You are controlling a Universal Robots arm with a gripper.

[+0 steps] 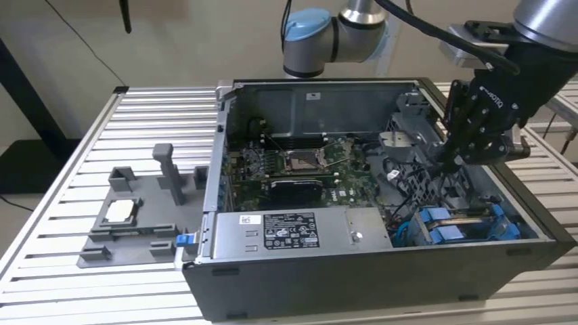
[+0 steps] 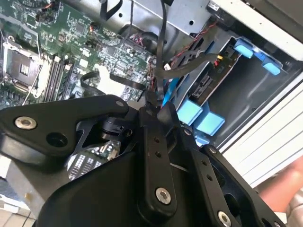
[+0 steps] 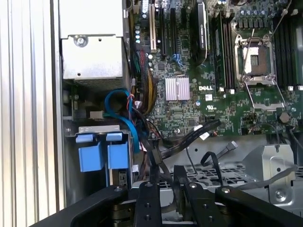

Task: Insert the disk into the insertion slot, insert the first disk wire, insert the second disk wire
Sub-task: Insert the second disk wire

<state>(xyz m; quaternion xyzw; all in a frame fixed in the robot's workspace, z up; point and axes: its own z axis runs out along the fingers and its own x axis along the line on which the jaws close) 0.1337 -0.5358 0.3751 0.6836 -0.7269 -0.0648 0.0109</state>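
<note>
Exterior view, left to right. A grey fixture [image 1: 135, 223] lies on the slatted table [image 1: 54, 203], well apart from the work. The power supply box [image 1: 289, 233] and motherboard [image 1: 298, 169] occupy the open case. The gripper [image 1: 447, 162] hangs over the bay at the exterior view's right, jaws drawn nearly together on a black wire [image 2: 162, 47]. Below it the disk [image 1: 465, 223] sits in the insertion slot [image 2: 246, 94]. Likely faults: the wire slipping from so thin a pinch, its plug meeting the disk askew, or the loose cables [image 1: 402, 183] between motherboard and slot snagging the gripper.
</note>
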